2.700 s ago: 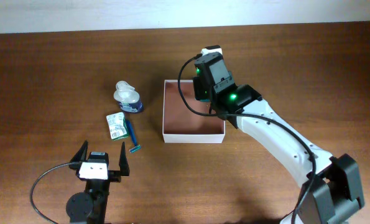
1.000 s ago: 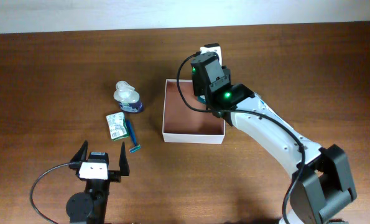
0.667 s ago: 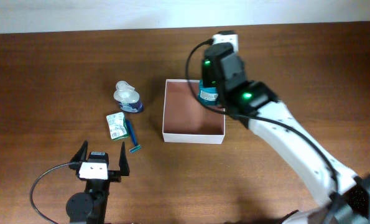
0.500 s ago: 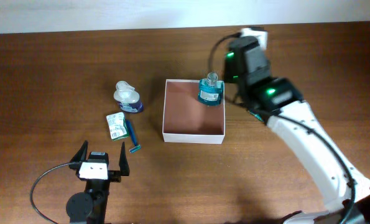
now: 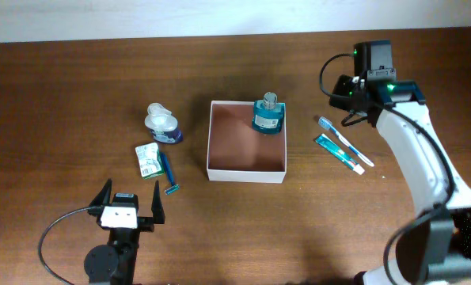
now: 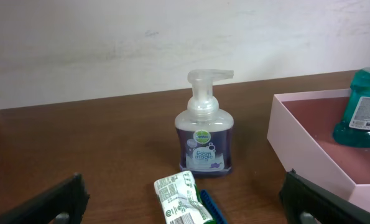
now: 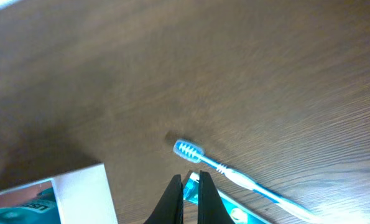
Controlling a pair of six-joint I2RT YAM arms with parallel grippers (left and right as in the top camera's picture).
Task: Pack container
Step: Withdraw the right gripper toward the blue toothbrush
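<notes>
The container point(image 5: 245, 175) is a square white-walled box with a reddish-brown inside, at mid-table. A teal glass bottle point(image 5: 267, 115) stands upright in its back right corner. My right gripper point(image 5: 351, 107) is right of the container, shut and empty, hovering over a toothbrush point(image 5: 338, 136) and a teal tube point(image 5: 336, 152). The right wrist view shows its jaws point(image 7: 189, 186) just above the tube point(image 7: 234, 214), with the toothbrush point(image 7: 234, 177) and the container corner point(image 7: 79, 186). My left gripper point(image 5: 128, 207) is open and empty near the front edge.
A soap dispenser point(image 5: 162, 123), a green-white packet point(image 5: 147, 158) and a blue razor point(image 5: 169, 174) lie left of the container. The left wrist view shows the dispenser point(image 6: 204, 134), packet point(image 6: 181, 199), container wall point(image 6: 309, 143) and bottle point(image 6: 365, 112).
My right gripper let go of the teal bottle in the container's back right corner and swung right, over the toothbrush and tube. The left arm has not moved.
</notes>
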